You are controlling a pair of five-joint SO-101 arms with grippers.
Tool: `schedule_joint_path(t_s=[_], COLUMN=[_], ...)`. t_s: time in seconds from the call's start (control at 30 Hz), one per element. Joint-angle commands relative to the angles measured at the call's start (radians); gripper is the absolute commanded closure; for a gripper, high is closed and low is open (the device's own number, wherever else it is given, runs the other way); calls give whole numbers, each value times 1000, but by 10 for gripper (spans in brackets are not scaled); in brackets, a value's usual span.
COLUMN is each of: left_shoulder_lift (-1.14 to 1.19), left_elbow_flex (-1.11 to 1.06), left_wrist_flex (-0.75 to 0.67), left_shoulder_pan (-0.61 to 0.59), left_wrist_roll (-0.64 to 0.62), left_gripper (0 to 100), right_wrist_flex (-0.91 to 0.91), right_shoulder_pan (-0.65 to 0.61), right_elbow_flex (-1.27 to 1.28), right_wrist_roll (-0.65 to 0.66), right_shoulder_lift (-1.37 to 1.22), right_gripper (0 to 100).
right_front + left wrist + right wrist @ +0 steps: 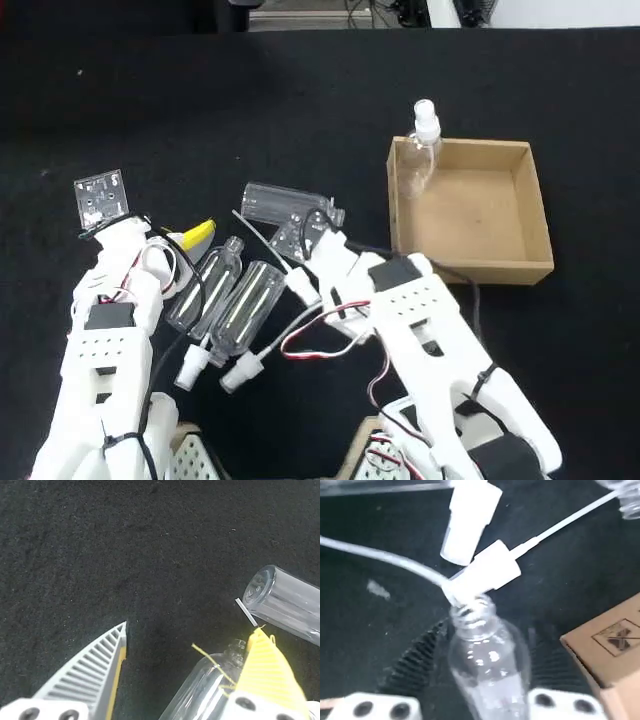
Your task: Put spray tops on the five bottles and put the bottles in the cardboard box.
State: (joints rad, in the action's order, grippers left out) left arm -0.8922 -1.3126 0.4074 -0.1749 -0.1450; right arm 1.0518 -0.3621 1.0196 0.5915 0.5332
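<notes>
One bottle's sorted so far: the capped bottle stands upright in the back corner of the cardboard box, on the side facing the other bottles, with its white spray top on.

The other four are out on the black table. The right gripper is opening around a bottle, which is clear plastic with an open neck. In the right wrist view a loose spray top sits right at that neck, its thin tube trailing off across the table. A second spray top lies just beyond it, and a corner of the box is just beside the gripper.

Just past the right gripper, the lying bottle rests on its side, with no top on it that I can see.

Between the two arms, a pair of bottles lies side by side, touching. Two white spray heads sit at their near ends, and I honestly can't tell if either is screwed on.

The left gripper has its fingers spread apart and holds nothing. Its yellow finger sits over the open neck of the closer bottle of that pair, and its grey finger is over bare table.
</notes>
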Motion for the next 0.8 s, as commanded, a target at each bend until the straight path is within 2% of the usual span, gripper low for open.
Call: schedule_joint_path(t_s=[0.0, 0.07, 0.2, 0.3, 0.57, 0.77], left_shoulder_lift=[-11, -11, -11, -11, -11, -11], left_elbow_flex=[25, 25, 25, 25, 25, 25], left_wrist_flex=[-14, -14, -14, -14, -14, -14], left_shoulder_pan=[-7, -7, -7, -8, -5, -4], left_wrist_roll=[-5, -5, -5, -5, -5, -6], left_gripper=[644, 644, 644, 644, 644, 644], right_wrist_flex=[57, 123, 247, 270, 44, 14], right_shoulder_pan=[-14, -14, -11, -11, 98, 106], right_elbow_flex=[-36, -81, -142, -133, 51, 101], right_wrist_roll=[-3, 0, 115, 176, 273, 282], right_shoulder_lift=[-4, 1, 2, -5, -5, -5], right_gripper=[682, 679, 676, 676, 680, 706])
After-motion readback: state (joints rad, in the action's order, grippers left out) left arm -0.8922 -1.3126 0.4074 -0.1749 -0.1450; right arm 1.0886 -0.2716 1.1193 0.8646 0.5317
